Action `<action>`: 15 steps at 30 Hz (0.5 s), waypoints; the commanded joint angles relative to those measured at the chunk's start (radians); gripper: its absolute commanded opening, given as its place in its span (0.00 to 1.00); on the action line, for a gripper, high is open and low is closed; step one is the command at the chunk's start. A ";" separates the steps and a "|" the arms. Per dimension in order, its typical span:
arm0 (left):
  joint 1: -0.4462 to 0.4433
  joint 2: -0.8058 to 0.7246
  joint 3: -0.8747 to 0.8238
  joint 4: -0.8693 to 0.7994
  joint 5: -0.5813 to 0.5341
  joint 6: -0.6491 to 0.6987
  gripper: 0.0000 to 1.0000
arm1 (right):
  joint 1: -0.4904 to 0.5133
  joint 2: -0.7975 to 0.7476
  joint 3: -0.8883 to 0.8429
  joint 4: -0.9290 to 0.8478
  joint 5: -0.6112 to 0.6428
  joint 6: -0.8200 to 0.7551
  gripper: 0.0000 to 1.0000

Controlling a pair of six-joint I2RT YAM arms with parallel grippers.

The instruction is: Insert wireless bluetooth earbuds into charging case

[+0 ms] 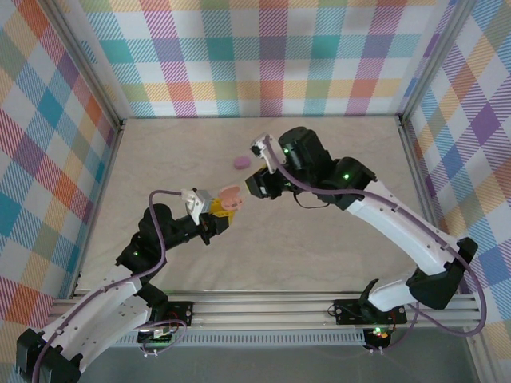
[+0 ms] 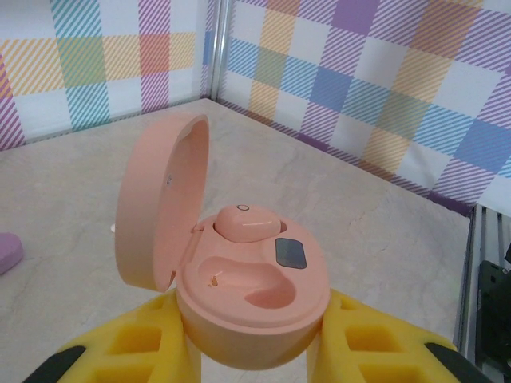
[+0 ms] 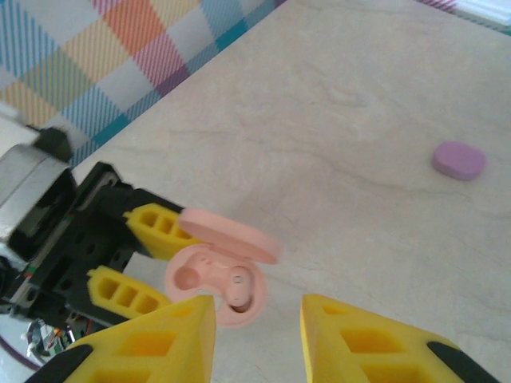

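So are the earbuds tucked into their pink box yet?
Partly. Done: the pink case has its lid open, and one earbud sits inside. In hand: the left end effector grips the pink case, while the right end effector hovers open close by, holding nothing. Left: the near slot is empty and needs its earbud. The purple puck lies on the table.

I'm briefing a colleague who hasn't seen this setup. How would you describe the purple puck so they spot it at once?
Start at the pale table inside the plaid walls and look toward its far middle. The purple puck lies flat there, alone on the surface. Unlike the pink case, held open in the left tool, it looks closed and nothing grips it.
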 commanded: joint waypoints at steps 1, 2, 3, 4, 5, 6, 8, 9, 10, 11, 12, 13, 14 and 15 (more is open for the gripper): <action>0.001 -0.026 0.008 -0.002 -0.015 0.019 0.17 | -0.046 -0.015 -0.029 0.018 -0.033 0.066 0.35; 0.001 -0.028 0.004 -0.002 -0.018 0.019 0.17 | -0.062 -0.015 -0.038 0.020 -0.043 0.081 0.35; 0.001 -0.030 0.001 -0.003 -0.022 0.019 0.17 | -0.088 -0.014 -0.052 0.024 -0.054 0.099 0.36; 0.001 -0.030 0.000 -0.004 -0.024 0.019 0.17 | -0.113 -0.012 -0.070 0.028 -0.068 0.123 0.36; 0.001 -0.031 0.000 -0.006 -0.026 0.019 0.17 | -0.138 -0.010 -0.088 0.033 -0.085 0.148 0.36; 0.001 -0.032 0.000 -0.008 -0.028 0.019 0.17 | -0.167 -0.004 -0.106 0.039 -0.111 0.175 0.36; 0.001 -0.033 0.000 -0.012 -0.034 0.019 0.17 | -0.217 0.017 -0.129 0.046 -0.158 0.212 0.36; 0.001 -0.035 0.001 -0.016 -0.037 0.017 0.17 | -0.235 0.035 -0.138 0.046 -0.171 0.220 0.36; 0.001 -0.035 0.003 -0.021 -0.039 0.018 0.17 | -0.249 0.054 -0.143 0.046 -0.174 0.221 0.36; 0.001 -0.036 0.006 -0.028 -0.043 0.017 0.17 | -0.260 0.074 -0.145 0.046 -0.177 0.216 0.37; 0.001 -0.035 0.008 -0.033 -0.047 0.019 0.17 | -0.268 0.093 -0.145 0.047 -0.176 0.212 0.37; 0.001 -0.036 0.010 -0.038 -0.051 0.020 0.17 | -0.279 0.117 -0.143 0.050 -0.174 0.207 0.38; 0.001 -0.034 0.010 -0.044 -0.054 0.022 0.17 | -0.290 0.143 -0.138 0.050 -0.171 0.202 0.38; 0.001 -0.033 0.012 -0.048 -0.056 0.025 0.17 | -0.300 0.165 -0.132 0.052 -0.172 0.199 0.38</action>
